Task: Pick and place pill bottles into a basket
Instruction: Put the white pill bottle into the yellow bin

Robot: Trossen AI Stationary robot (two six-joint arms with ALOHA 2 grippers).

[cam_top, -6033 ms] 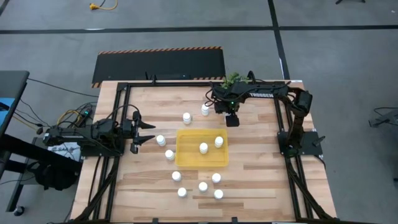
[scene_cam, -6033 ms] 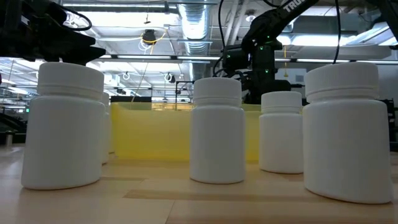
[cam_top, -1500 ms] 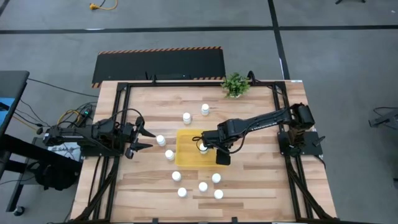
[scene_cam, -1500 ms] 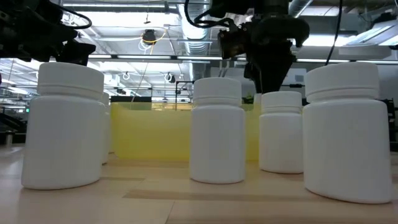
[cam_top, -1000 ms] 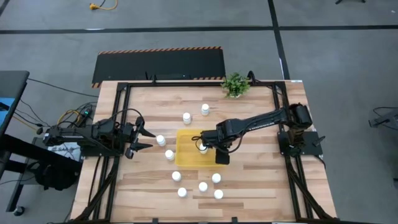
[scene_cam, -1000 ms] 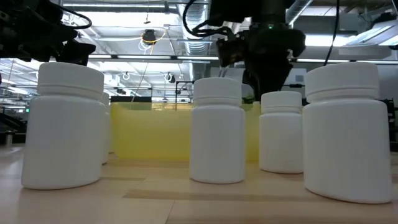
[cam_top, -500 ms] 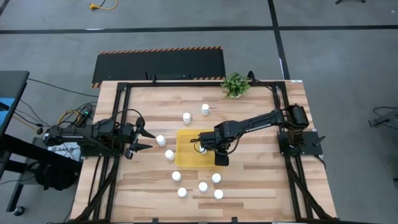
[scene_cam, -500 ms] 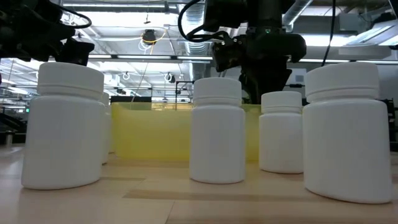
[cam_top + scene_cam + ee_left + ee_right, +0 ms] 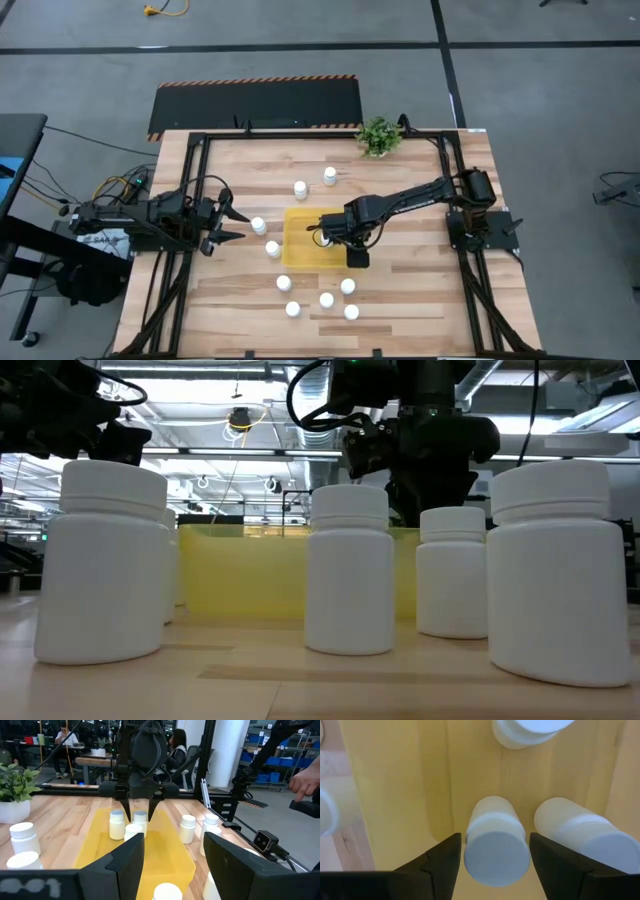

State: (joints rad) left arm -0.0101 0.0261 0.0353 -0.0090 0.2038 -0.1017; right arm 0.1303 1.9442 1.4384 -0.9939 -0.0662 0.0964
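The basket (image 9: 300, 255) is a yellow tray in the middle of the table, and three white pill bottles stand in it. My right gripper (image 9: 495, 835) points down into it, open. One bottle (image 9: 495, 852) stands upright on the basket floor between the fingers, with a thin gap on each side. The other two bottles (image 9: 575, 835) (image 9: 530, 727) stand close by. My left gripper (image 9: 240, 224) waits open and level at the table's left, left of the basket.
Two bottles (image 9: 300, 187) (image 9: 330, 177) stand beyond the basket and two (image 9: 258, 225) (image 9: 272, 248) stand at its left. Several more (image 9: 326, 300) stand on its near side. A potted plant (image 9: 377, 135) is at the far edge. People show in the room beyond.
My right gripper has moved from the far side of the table to over the basket, staying at about the same height.
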